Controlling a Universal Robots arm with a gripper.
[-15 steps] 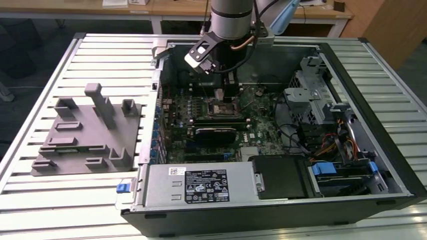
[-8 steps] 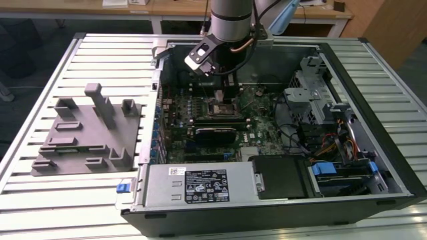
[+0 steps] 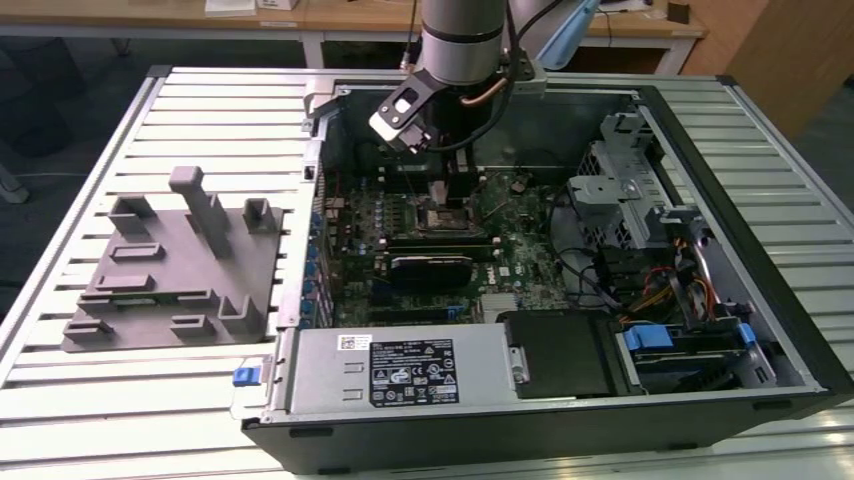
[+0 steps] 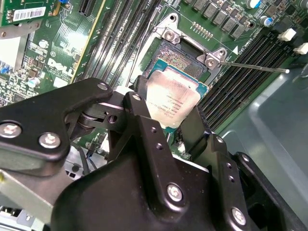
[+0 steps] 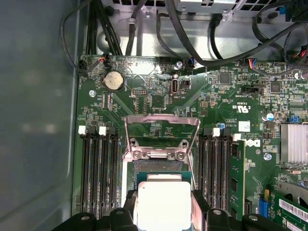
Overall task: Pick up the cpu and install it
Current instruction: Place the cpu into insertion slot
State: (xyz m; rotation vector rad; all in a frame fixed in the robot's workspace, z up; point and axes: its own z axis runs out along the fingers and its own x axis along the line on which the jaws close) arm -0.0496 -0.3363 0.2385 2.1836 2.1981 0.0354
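The cpu (image 4: 172, 98) is gripped at two opposite edges by the end effector (image 4: 171, 114), whose black fingers (image 4: 196, 129) are closed narrowly against it, with the silvery top of the chip left showing between them. In both wrist views the chip is seen directly at the open socket (image 5: 158, 166), part of the socket's contact field being covered by it; whether the chip is already touching the socket cannot be told. The metal retention frame (image 5: 159, 154) of the socket is swung up and away from the contacts, and its thin lever (image 4: 255, 66) is seen sticking out to the side over the neighbouring memory slots (image 5: 98, 173). The socket is flanked on both sides by rows of such slots, and a green memory stick (image 5: 238, 178) is seated upright in one of them. A round coin battery (image 5: 114, 81) is mounted on the motherboard (image 5: 159, 96) beyond the socket, near a bundle of black cables (image 5: 192, 43). In the exterior view the arm is lowered into the open computer case (image 3: 534, 435), which is laid on a slatted surface (image 3: 80, 400), with the power supply (image 3: 394, 370) along its near side. A grey moulded fixture (image 3: 174, 265) is placed on the surface at the exterior view's left of the case, well apart from the end effector.
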